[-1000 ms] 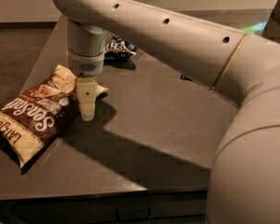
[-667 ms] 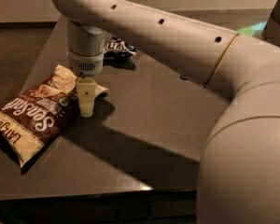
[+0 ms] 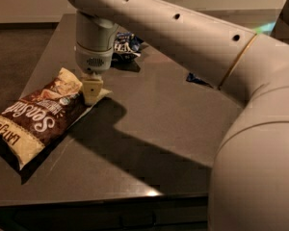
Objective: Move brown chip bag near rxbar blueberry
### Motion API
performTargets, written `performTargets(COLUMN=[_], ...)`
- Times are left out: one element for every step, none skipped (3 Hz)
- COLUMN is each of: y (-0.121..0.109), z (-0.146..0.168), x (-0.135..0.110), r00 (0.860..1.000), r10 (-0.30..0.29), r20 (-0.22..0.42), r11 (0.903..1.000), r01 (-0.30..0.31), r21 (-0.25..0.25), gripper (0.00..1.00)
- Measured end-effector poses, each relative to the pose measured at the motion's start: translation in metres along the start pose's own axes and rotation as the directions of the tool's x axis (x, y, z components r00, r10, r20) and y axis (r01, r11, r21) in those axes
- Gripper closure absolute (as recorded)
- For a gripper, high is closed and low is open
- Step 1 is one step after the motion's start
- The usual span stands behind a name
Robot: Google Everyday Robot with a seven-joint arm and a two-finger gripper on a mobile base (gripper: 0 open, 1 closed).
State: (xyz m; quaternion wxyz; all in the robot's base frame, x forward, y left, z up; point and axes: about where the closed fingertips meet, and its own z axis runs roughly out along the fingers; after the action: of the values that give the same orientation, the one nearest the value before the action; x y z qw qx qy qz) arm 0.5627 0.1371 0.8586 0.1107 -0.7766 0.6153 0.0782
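The brown chip bag [image 3: 36, 118] lies flat at the table's left front, dark brown in the middle with cream ends. My gripper [image 3: 95, 93] points straight down at the bag's far right corner, fingers slightly apart, tips at the bag's edge near the table surface. It holds nothing that I can see. The rxbar blueberry [image 3: 197, 79] is a small dark blue wrapper at the middle right. It is mostly hidden behind my arm and far from the bag.
A wrinkly blue-and-white chip bag [image 3: 126, 43] lies at the back, just behind my wrist. My arm [image 3: 183, 32] spans the table from the right. The dark table [image 3: 149, 129] ends close at the front and left.
My gripper has shifted slightly back, along the bag's right edge toward its far corner. The brown bag has stayed in place.
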Motion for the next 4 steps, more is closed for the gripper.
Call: performTargets(y=[-0.003, -0.012, -0.021, -0.027], z=[-0.029, -0.058, -0.08, -0.1], x=[0.03, 0.076, 0.118, 0.168], r00=[0.999, 0.995, 0.989, 0.978], r10=[0.033, 0.093, 0.144, 0.206], r20=[0.027, 0.039, 0.035, 0.022], r11=[0.999, 0.9932, 0.9836, 0.9683], r01=[-0.034, -0.095, -0.147, -0.207], r21=[0.029, 0.067, 0.104, 0.14], gripper=[0.99, 1.0, 1.0, 1.0])
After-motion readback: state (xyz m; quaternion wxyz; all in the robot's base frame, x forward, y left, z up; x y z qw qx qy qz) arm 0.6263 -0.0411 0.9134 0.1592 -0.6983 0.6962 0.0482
